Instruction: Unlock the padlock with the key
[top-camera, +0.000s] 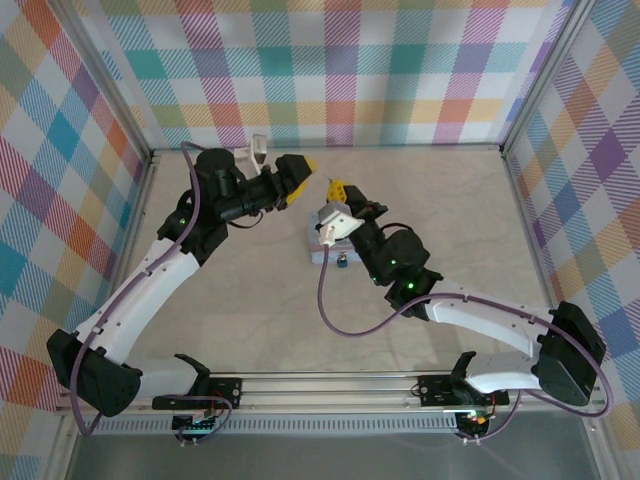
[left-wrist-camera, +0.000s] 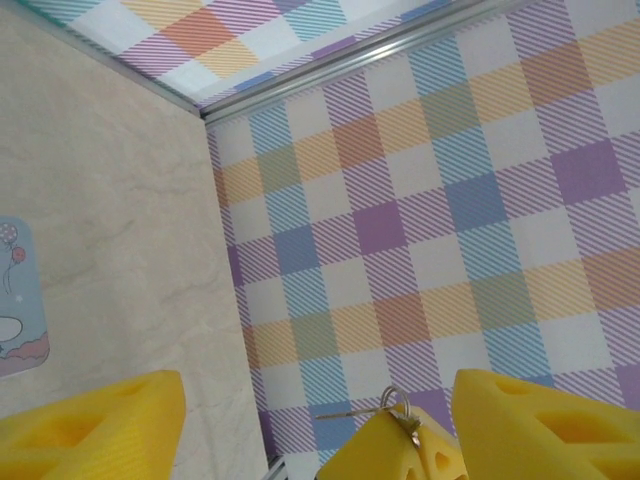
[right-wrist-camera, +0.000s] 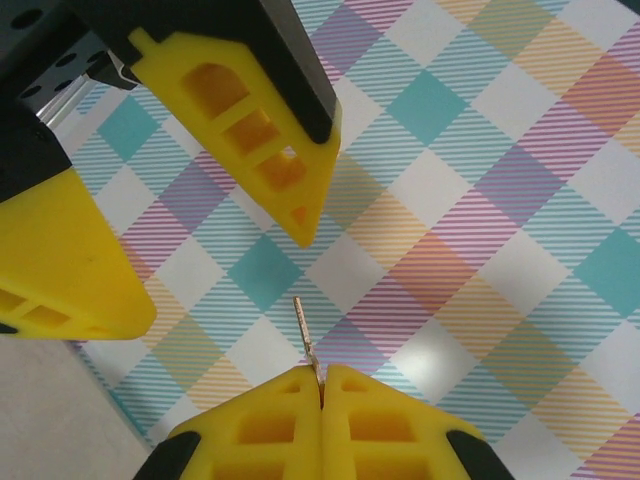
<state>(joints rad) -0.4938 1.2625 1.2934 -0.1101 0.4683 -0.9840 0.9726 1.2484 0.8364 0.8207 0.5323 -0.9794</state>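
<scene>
Nearest me, low on the pale marbled bench (top-camera: 250, 320), the tiny dark bluish-metal padlock (top-camera: 342, 262) hangs from the latch at the near edge of the light-blue rectangular cartoon tin (top-camera: 315, 252); no hand holds it; it is too small for me to make out its keyhole or whether the shackle is closed; it looks light enough to swing at a nudge. Beyond the tin, lifted off the bench, the right arm's yellow-fingered tool (right-wrist-camera: 321, 372) is pinched fully shut on the thin brass-coloured key (right-wrist-camera: 305, 335); it grips only the key's end, the blade poking out and a small wire ring (left-wrist-camera: 397, 400) showing beside the fingertips. Facing it, the left arm's yellow tool (top-camera: 302, 180) stands well open and empty, its fingers either side of the key's line; behind them rises the checked wall (left-wrist-camera: 450, 200). The worry, I reckon: so slight a pinch could let the key twist or drop if the left tool bumps it while closing; and a hanging padlock would swing away from any push of the key.
</scene>
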